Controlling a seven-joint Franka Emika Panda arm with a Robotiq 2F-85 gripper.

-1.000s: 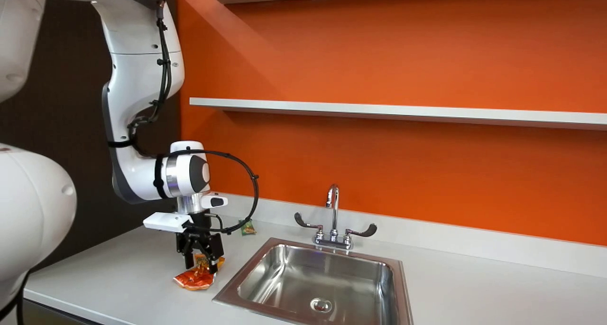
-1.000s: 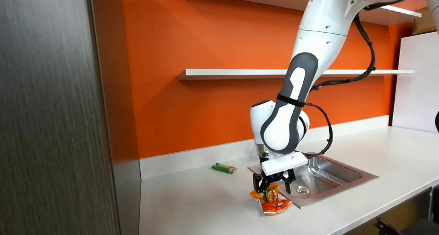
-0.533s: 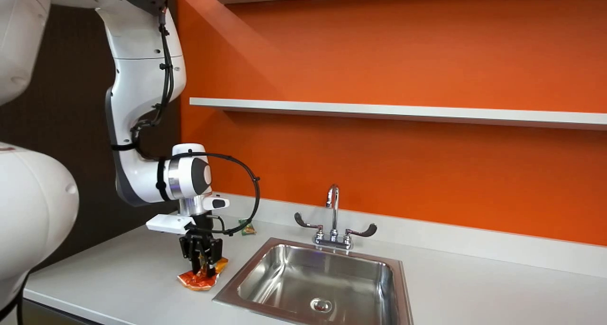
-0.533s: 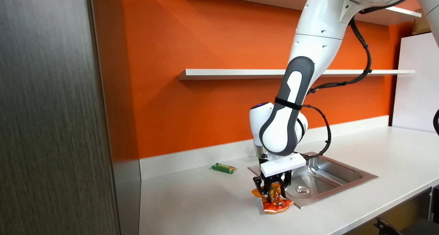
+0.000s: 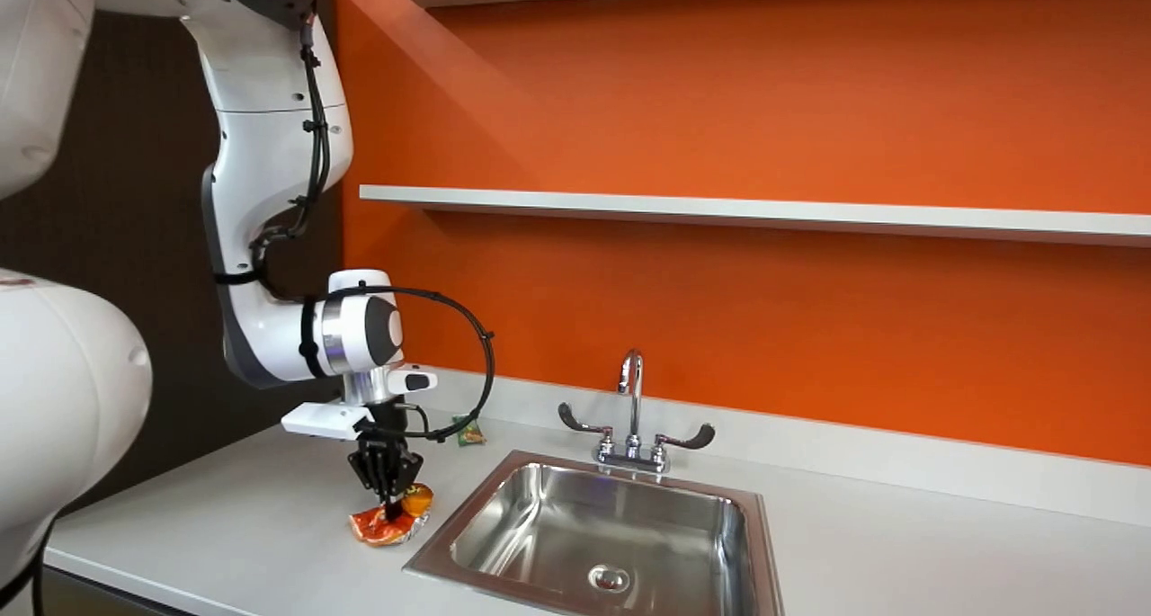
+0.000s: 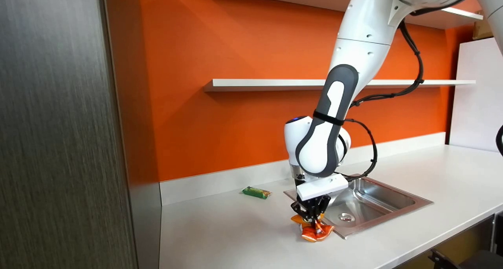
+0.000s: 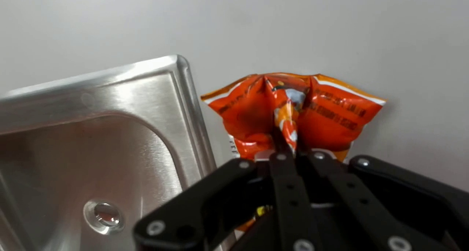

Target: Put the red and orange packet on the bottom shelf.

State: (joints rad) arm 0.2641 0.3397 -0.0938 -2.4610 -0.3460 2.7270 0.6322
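Black two-finger gripper (image 7: pixel 291 144) clenched on the crinkled, glossy red and orange packet (image 7: pixel 326 115), a narrow fold pinched up near its middle, sides flaring out. Packet lies on the smooth white countertop (image 5: pixel 225 526), just beside the rectangular stainless-steel sink (image 7: pixel 157 97), a strip of counter showing between. Contact underneath looks likely; I can't confirm it.

Step in hand, my reading: secure the pinch, then lift. I'd pause for the squeeze to settle, then go straight up, slowly, watching the fold for creep; slick film may slip. Target is the long, thin white wall shelf (image 5: pixel 719 209), well above. I'd want the drooping ends over its front edge before moving toward the flat orange wall (image 5: pixel 809 328), and a path clear of the chrome gooseneck faucet (image 5: pixel 635 414).
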